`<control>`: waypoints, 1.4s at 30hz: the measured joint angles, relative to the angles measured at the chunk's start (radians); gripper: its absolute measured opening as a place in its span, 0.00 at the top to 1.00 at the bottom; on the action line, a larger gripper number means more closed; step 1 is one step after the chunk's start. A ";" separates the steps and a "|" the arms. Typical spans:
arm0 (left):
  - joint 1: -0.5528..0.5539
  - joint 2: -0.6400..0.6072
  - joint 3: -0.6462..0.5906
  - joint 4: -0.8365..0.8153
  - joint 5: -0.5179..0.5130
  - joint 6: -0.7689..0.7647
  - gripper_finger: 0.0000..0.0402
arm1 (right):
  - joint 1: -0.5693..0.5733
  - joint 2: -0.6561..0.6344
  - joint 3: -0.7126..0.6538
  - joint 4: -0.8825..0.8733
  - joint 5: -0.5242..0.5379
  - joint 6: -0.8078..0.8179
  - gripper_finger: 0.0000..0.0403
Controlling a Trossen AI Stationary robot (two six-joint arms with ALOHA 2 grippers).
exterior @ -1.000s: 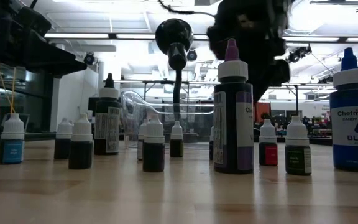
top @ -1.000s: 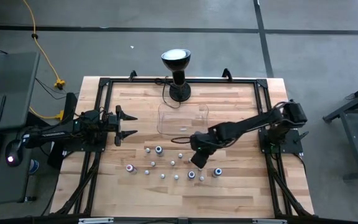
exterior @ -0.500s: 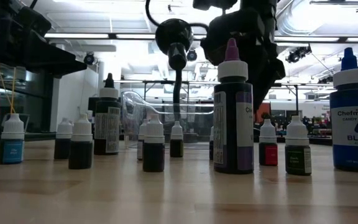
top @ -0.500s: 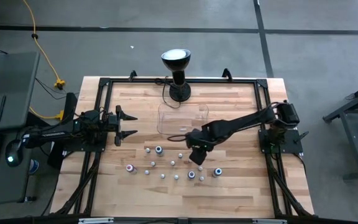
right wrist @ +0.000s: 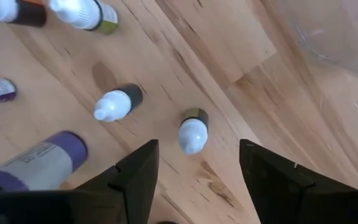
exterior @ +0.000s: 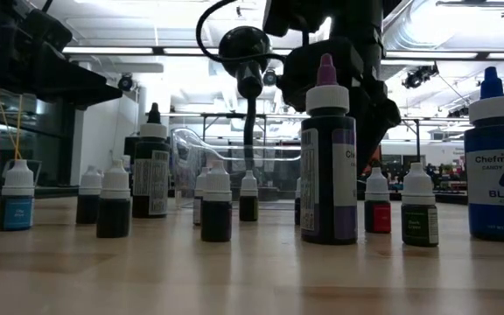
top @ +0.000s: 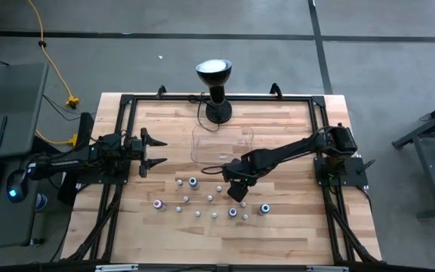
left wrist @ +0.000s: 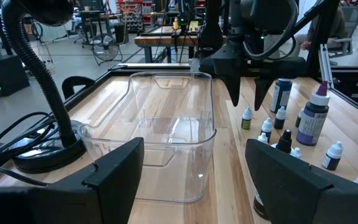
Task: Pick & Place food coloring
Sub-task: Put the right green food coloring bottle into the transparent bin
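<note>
One right gripper (right wrist: 194, 180) had moved closer to the clear tray (top: 222, 143), fingers open and empty, small food coloring bottle (right wrist: 192, 132) standing just below between them, left gripper (top: 157, 152) unchanged, open.

**Readable lettering: 1 clear label**

In the low view, 1 large blue bottle (exterior: 497, 171) is standing at the right edge of the surface, and its white label is showing "Chefmaster" at the top, a smaller line beneath it that looks like "CANDY COLOR", a drop symbol, then "BLUE" and a tiny line too small to make out. The tall dark bottle (exterior: 328, 162) nearer the middle is showing only a sliver of its label, beginning "Ch". Print on the other bottles' labels is staying illegible in every view.
</note>
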 joint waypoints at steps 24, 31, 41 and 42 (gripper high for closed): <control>0.000 0.000 0.000 0.000 0.000 0.000 0.31 | 0.007 0.048 0.000 0.029 -0.002 0.053 0.52; 0.000 0.000 0.000 0.000 0.000 0.000 0.31 | 0.007 0.048 0.000 0.029 0.000 0.053 0.58; 0.000 0.000 0.000 0.000 0.000 0.000 0.31 | 0.008 0.048 0.000 0.029 0.003 0.053 0.69; 0.000 0.000 0.000 0.000 0.000 0.000 0.31 | 0.008 0.048 0.000 0.030 0.008 0.053 0.69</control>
